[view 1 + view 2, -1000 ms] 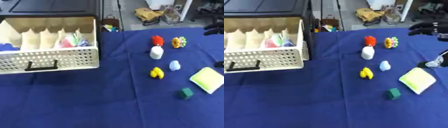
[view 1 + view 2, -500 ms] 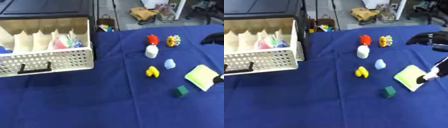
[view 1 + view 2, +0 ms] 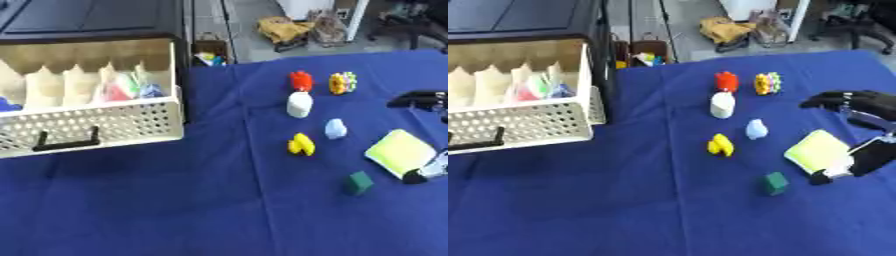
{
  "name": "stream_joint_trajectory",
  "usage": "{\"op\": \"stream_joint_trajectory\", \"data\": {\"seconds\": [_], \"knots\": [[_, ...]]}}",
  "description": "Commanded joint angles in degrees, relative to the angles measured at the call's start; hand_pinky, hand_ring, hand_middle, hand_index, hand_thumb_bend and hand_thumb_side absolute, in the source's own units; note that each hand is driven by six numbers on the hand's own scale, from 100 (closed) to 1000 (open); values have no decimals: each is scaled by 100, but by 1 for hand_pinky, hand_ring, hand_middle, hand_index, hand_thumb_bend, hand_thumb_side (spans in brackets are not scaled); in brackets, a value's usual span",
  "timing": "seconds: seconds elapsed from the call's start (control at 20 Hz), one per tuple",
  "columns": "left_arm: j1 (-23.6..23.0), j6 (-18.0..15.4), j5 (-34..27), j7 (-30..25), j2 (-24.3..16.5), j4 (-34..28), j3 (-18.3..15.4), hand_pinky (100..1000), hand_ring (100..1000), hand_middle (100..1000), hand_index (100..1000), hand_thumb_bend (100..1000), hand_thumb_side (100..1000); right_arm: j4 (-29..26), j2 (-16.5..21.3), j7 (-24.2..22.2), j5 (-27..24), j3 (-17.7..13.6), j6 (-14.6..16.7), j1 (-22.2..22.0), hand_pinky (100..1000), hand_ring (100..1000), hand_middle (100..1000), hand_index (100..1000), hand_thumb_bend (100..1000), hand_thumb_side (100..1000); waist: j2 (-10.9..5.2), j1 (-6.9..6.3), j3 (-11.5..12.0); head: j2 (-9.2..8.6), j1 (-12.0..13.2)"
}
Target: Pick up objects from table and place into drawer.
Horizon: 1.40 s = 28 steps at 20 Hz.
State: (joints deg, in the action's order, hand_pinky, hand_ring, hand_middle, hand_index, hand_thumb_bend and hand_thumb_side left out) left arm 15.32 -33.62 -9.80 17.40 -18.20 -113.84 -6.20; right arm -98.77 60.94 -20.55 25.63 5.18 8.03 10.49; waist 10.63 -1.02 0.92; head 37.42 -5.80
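Blue cloth covers the table (image 3: 623,210), with the open perforated cream drawer (image 3: 96,120) at the left holding coloured items between its dividers. Right of it lie a red object (image 3: 301,80), a multicoloured object (image 3: 342,83), a white cylinder (image 3: 299,104), a pale blue object (image 3: 335,128), a yellow duck (image 3: 301,144), a green cube (image 3: 357,183) and a yellow-green sponge (image 3: 818,151). At the right edge, the right hand (image 3: 866,131) spans the sponge, fingers spread wide above its far side and thumb at its near corner, gripping nothing.

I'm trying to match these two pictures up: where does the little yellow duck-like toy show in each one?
Left eye view: the yellow toy lies right of centre on the blue cloth, just below the white cylinder.
Right eye view: the yellow toy sits nearer the middle, again below the white cylinder.
Shared landmark: the white cylinder.
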Motion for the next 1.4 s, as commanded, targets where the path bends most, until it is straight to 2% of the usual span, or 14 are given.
{"op": "stream_joint_trajectory", "data": {"seconds": [0.05, 0.4, 0.55, 1.0, 1.4], "knots": [[44, -9, -24, -8, -114, -75, -23, 576, 779, 712, 887, 339, 1000, -143, 32, 126, -7, 5, -267, 56, 938, 1000, 913, 975, 911, 625, -93, -1, 7, -56, -25], [32, -5, -28, -32, -70, -75, -11, 573, 778, 711, 887, 339, 1000, -77, -192, 291, -47, 164, -842, 147, 943, 1000, 901, 946, 901, 619, -82, -44, 45, -100, -51], [34, -1, -20, -39, -51, -75, -10, 571, 778, 710, 887, 339, 1000, 23, -263, 341, -6, 169, -955, 149, 944, 1000, 899, 942, 896, 621, -59, -57, 45, -131, -54], [38, -1, 6, -51, -10, -75, -3, 567, 777, 710, 887, 338, 1000, 693, -347, 704, 313, 70, -819, 186, 939, 1000, 904, 953, 890, 634, -5, -91, 72, -217, -74], [45, 1, 24, -55, 13, -75, 2, 565, 777, 710, 887, 337, 1000, 1066, -387, 823, 416, 34, -693, 168, 937, 1000, 903, 957, 886, 621, 29, -105, 81, -271, -91]]}}
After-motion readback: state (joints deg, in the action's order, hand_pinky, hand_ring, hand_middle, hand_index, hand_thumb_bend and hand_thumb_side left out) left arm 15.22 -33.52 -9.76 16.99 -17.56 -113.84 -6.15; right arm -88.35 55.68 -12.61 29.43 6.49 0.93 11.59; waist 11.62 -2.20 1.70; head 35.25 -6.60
